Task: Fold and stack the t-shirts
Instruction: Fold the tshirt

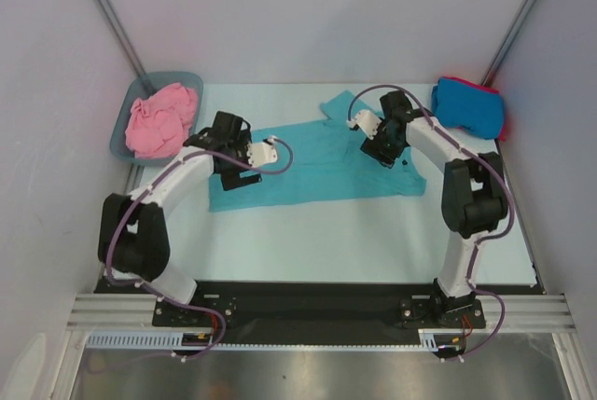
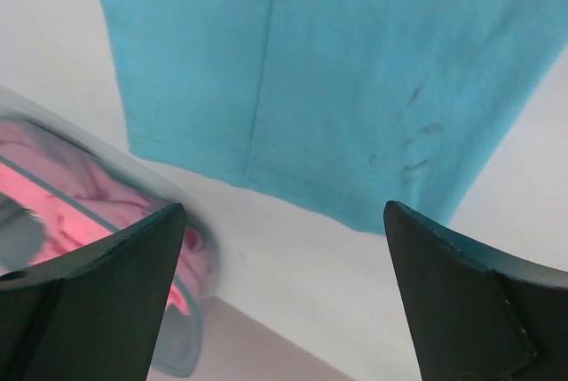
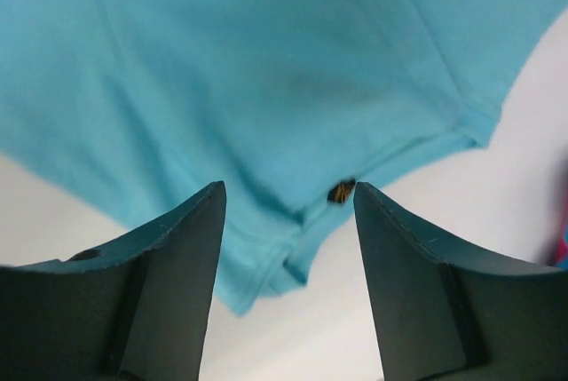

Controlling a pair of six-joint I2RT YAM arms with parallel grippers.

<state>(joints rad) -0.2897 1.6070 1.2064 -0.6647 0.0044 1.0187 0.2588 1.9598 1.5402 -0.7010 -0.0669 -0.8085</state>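
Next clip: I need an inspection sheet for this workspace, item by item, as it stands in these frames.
Surface: pale table, no stains seen.
Job's things: teal shirt spread mid-table; pink shirt crumpled in the tub at the far left corner; blue shirt folded on top of the red shirt at the far right corner.
Clutter: nothing seen.
Grippers: left pincer open above the teal shirt's edge nearest the tub, holding nothing; right pincer open above the teal shirt's other edge, holding nothing.
Cables: purple cables loop along both arms, none seen snagged.
Surroundings: pale walls, metal poles in the far corners.
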